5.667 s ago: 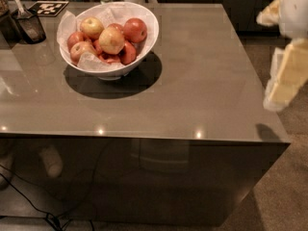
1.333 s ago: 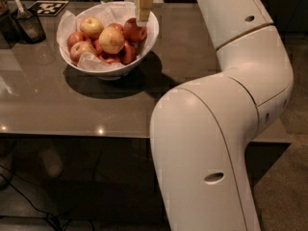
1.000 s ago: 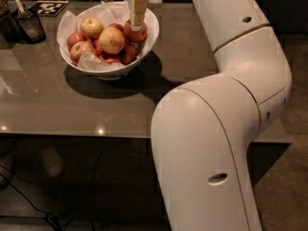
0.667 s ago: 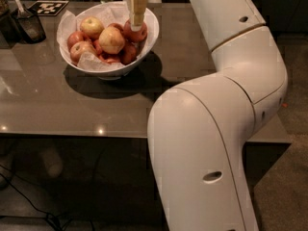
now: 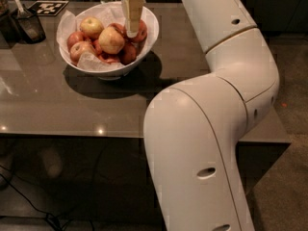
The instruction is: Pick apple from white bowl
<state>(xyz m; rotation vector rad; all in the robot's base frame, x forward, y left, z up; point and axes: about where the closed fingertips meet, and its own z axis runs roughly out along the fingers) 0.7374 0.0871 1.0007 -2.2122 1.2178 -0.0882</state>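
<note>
The white bowl (image 5: 117, 70) stands on the grey table towards the back, left of centre, lined with crumpled white paper and filled with several apples. The apple (image 5: 111, 40), large, pale yellow with a pink-red blush, lies on top near the middle of the pile. A smaller yellow-green apple (image 5: 91, 26) lies behind it to the left. Deep red apples fill the right side. My gripper (image 5: 130, 31) points down at a slant into the bowl, just right of the apple, with its tip against a red apple (image 5: 141, 31).
My own white arm (image 5: 207, 129) fills the right half of the view and hides part of the table (image 5: 57, 105). A dark cup with a utensil (image 5: 29, 25) and a black-and-white marker card (image 5: 48, 7) sit at the far left.
My arm has swung in from the right edge to above the bowl. Over the last second the gripper has sunk slightly into the pile, next to the apple.
</note>
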